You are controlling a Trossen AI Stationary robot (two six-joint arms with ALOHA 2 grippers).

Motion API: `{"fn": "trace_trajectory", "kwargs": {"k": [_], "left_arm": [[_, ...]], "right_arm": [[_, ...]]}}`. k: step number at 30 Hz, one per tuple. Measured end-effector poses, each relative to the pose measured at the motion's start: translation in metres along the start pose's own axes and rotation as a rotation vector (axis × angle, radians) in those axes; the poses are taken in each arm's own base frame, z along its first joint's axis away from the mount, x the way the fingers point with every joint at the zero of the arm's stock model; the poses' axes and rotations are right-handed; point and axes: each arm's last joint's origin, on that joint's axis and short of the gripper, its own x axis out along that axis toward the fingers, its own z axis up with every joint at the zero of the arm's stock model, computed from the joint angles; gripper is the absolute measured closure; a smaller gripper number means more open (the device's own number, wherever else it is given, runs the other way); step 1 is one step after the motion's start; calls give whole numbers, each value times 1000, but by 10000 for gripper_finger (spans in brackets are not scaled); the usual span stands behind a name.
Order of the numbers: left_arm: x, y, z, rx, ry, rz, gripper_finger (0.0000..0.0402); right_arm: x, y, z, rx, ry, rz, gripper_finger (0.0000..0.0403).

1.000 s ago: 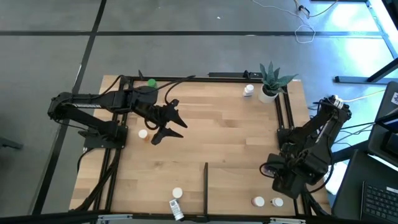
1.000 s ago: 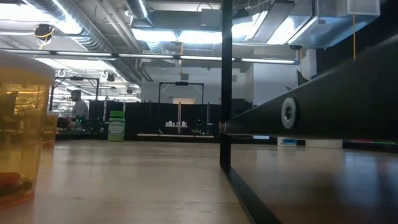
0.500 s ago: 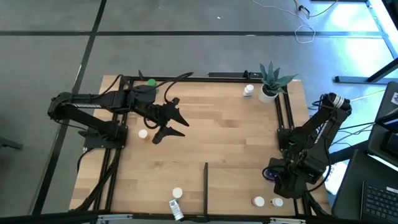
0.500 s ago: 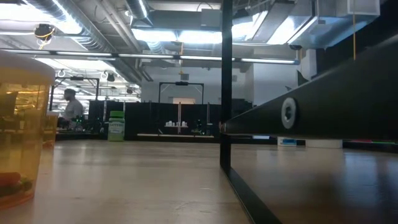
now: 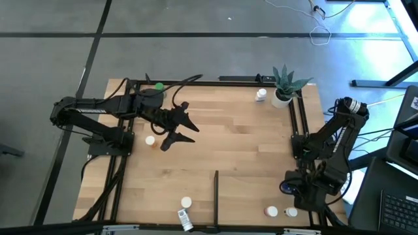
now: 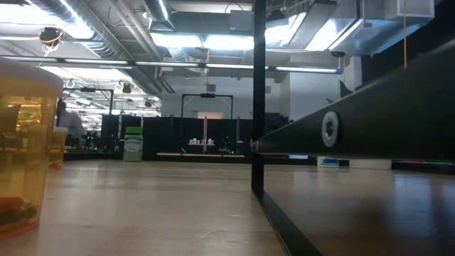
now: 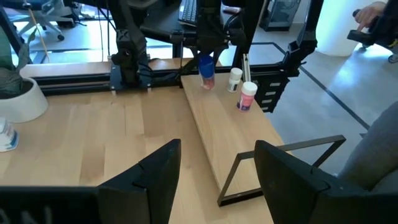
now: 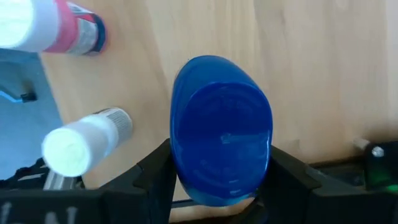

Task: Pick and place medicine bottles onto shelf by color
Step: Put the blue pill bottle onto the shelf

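My right gripper (image 5: pixel 292 187) points down over the shelf (image 5: pixel 251 196) near the table's near right corner, shut on a medicine bottle with a wide blue cap (image 8: pixel 222 130) and a pinkish body (image 7: pixel 206 79). Two white-capped bottles (image 5: pixel 270 211) (image 5: pixel 291 211) stand upright on the wood just nearer the front edge. My left gripper (image 5: pixel 179 127) hangs open and empty over the table's far left part, next to a white-capped bottle (image 5: pixel 150 140). A green bottle (image 5: pixel 159 87) stands at the far left corner. My right gripper pinches the blue cap's opposite sides (image 8: pixel 181 171) between its two fingers (image 8: pixel 287 179), coming from above and pointing down. The bottle hangs upright below the fingers, close over the shelf's wood. Whether its base touches the wood cannot be told.
A potted plant (image 5: pixel 284 85) and a white bottle (image 5: pixel 261 95) stand at the far right corner. Two more bottles (image 5: pixel 186 203) (image 5: pixel 185 219) are left of the black divider bar (image 5: pixel 216 196). Black frame rails (image 5: pixel 297 124) edge the table. An orange bottle (image 6: pixel 21 142) fills the low view's left.
My right gripper has gone down and toward the table's near edge with the blue-capped bottle, which stays upright in its hold. My left gripper has kept its place.
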Motion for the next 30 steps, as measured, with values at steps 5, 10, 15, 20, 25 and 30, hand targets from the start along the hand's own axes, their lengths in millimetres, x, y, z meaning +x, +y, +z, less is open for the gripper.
{"fn": "trace_trajectory", "kwargs": {"k": [5, 10, 15, 20, 25, 30], "left_arm": [[0, 0, 0, 0, 1, 0, 204], [0, 0, 0, -1, 1, 0, 204], [0, 0, 0, -2, 1, 0, 204], [0, 0, 0, -2, 1, 0, 204], [0, 0, 0, -2, 1, 0, 204], [0, 0, 0, -3, 1, 0, 204]], "right_arm": [[7, 5, 1, -48, -3, -19, 214], [15, 9, 1, -56, 21, -49, 214], [17, 10, 1, -56, 27, -54, 211], [17, 10, 1, -55, 28, -54, 185], [17, 10, 1, -54, 27, -52, 167], [17, 10, 1, -54, 31, -51, 163]]}}
